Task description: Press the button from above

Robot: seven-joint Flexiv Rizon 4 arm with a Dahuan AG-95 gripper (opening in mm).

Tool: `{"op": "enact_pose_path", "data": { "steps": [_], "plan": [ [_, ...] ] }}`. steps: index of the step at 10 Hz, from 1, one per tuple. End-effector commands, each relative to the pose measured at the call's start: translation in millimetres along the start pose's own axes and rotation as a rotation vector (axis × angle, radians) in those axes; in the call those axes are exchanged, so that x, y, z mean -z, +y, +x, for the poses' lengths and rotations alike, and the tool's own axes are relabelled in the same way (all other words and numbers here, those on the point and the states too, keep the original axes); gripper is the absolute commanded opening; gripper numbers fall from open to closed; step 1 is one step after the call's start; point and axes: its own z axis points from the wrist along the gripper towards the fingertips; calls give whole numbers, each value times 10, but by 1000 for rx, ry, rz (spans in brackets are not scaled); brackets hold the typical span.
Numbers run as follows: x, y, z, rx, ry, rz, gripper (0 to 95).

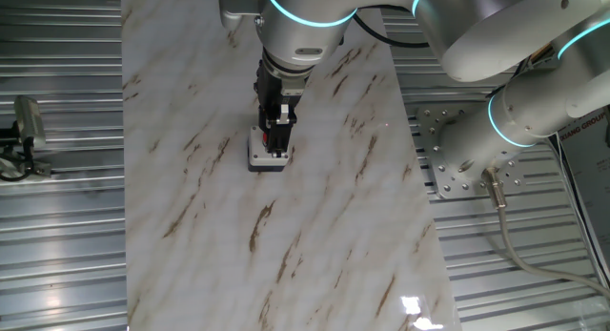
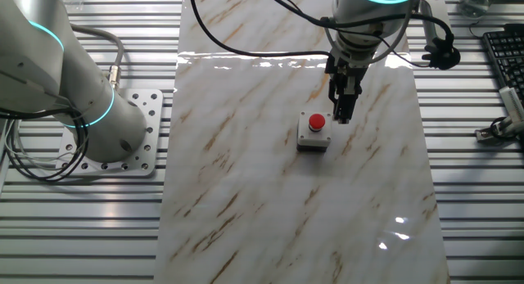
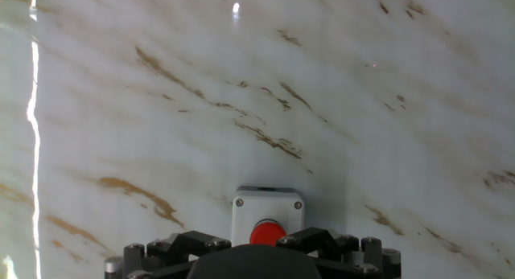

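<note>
button [image 2: 316,123] mid-counter [image 2: 246,194], red cap up | hand [image 2: 344,112] hangs just above, cap nearly under fingertips, slight offset to one side | finger gap: can't tell | press needs straight-down push

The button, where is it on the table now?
The button sits on the marble-pattern table top, near its middle in the other fixed view, with the gripper just beside and above it.
</note>
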Motion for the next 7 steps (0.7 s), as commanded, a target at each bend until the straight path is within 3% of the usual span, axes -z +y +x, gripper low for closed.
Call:
{"op": "enact_pose_path", "data": {
  "steps": [1, 5, 7],
  "plan": [
    [1, 0, 2, 8, 16, -79, 0],
    [1, 0, 2, 5, 22, -81, 0],
    [2, 0, 2, 6, 40, -68, 0]
  ]
}}
